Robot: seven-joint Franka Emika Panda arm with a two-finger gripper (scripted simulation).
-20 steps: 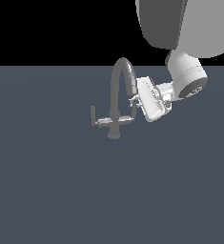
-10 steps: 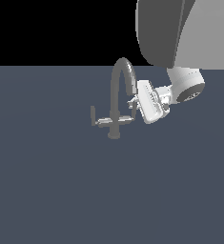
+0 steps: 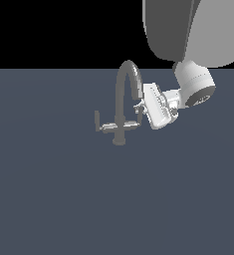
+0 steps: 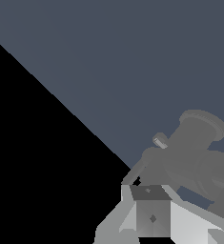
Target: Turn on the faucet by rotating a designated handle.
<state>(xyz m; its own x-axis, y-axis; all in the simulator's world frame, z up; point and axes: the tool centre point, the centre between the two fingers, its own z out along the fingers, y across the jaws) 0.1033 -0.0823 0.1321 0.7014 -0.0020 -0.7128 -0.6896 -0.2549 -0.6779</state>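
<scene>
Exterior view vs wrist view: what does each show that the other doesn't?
Only the exterior view shows the whole faucet: arched spout, crossbar, the far lever, plus the arm's white wrist and the gripper at the handle under the spout's curve. Only the wrist view shows the faucet's round base close up, and the gripper's own body in the foreground. Both share the faucet, the gripper next to it, and the dark grey floor. Neither shows whether the gripper is open or shut.
</scene>
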